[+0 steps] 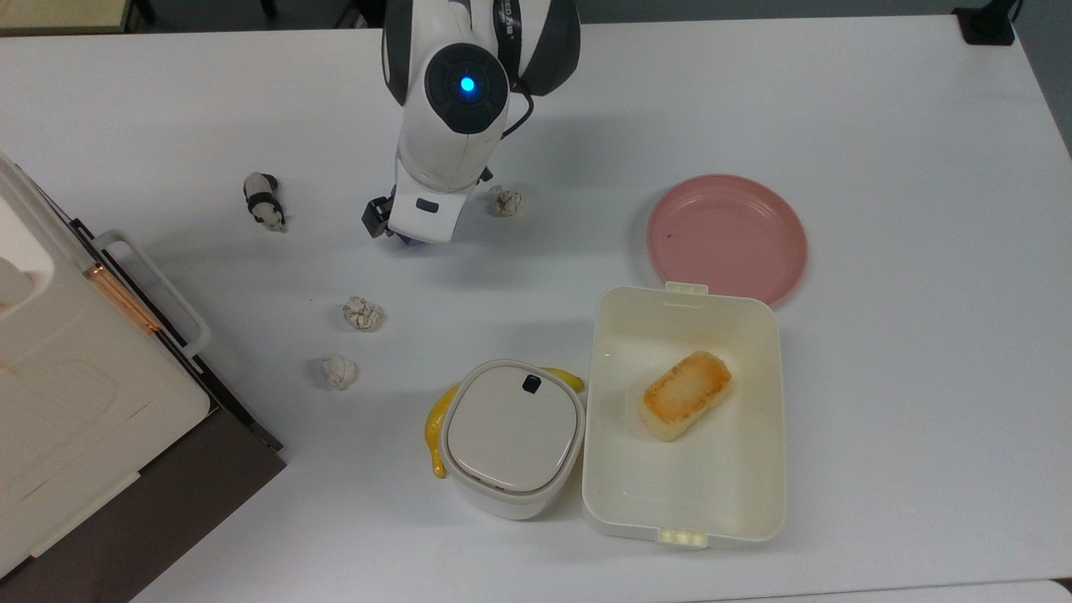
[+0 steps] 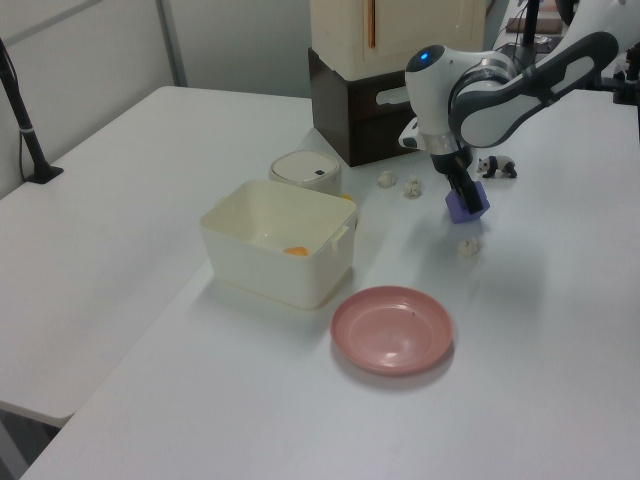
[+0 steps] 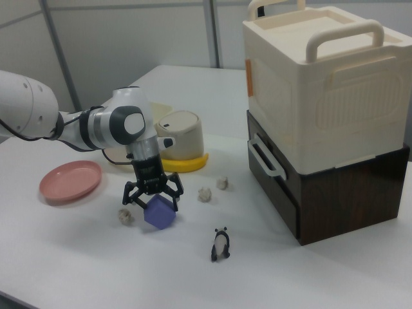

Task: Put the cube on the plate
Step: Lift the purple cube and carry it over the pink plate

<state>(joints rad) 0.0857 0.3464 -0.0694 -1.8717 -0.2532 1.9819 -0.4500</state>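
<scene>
The white Franka arm reaches down over the white table [image 1: 879, 126], wrist bent so the black two-finger gripper [image 3: 153, 201] points at the tabletop. Its fingers [image 3: 175, 190] straddle the small matte blue-purple cube [image 3: 159, 212], spread on either side of it; whether they press its faces cannot be told. The cube sits on the table between a crumpled paper ball [image 3: 126, 216] and a small panda figurine [image 3: 221, 244], well apart from the round shallow pink plate [image 1: 727, 238]. Partial lettering on the arm's casing in the top view is unreadable.
</scene>
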